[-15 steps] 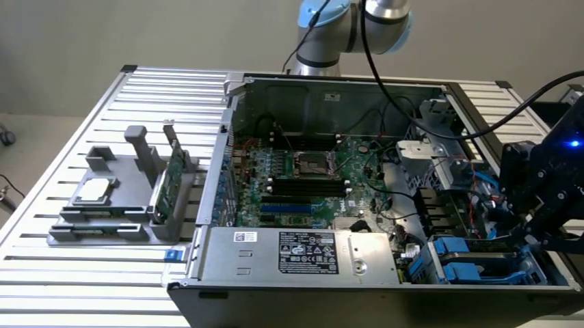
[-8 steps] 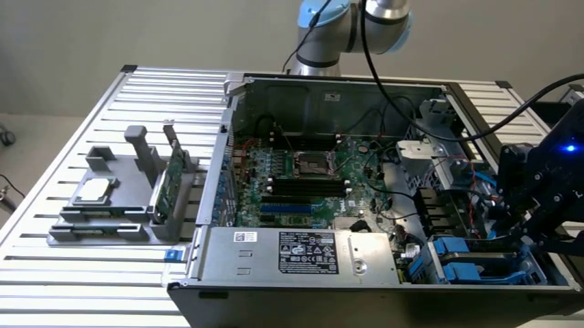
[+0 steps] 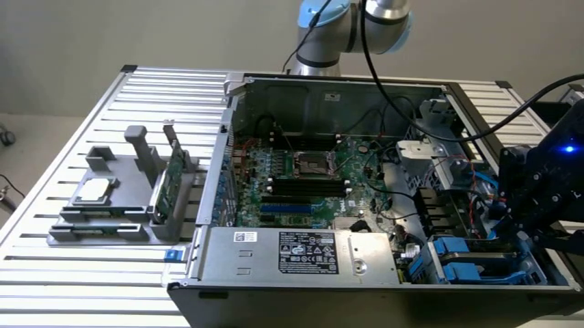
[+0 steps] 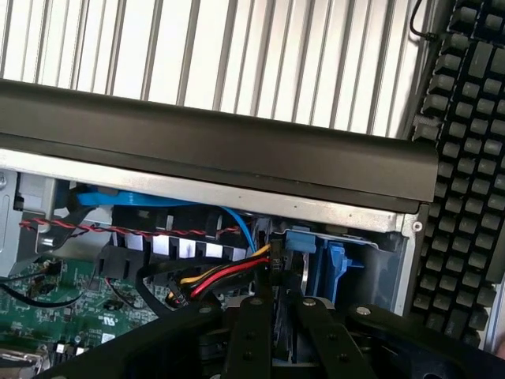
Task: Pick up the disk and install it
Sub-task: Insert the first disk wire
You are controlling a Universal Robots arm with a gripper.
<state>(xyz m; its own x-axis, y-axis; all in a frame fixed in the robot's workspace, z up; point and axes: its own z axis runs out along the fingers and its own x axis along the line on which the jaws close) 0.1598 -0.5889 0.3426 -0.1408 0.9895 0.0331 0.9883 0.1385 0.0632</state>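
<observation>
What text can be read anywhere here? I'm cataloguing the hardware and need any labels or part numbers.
None can be read.
Large label on the power supply: rows of print and certification marks, too small to read.
Small white sticker beside it: blurred.
Motherboard markings: too small.
Green circuit card on the grey stand: no legible print.
</observation>
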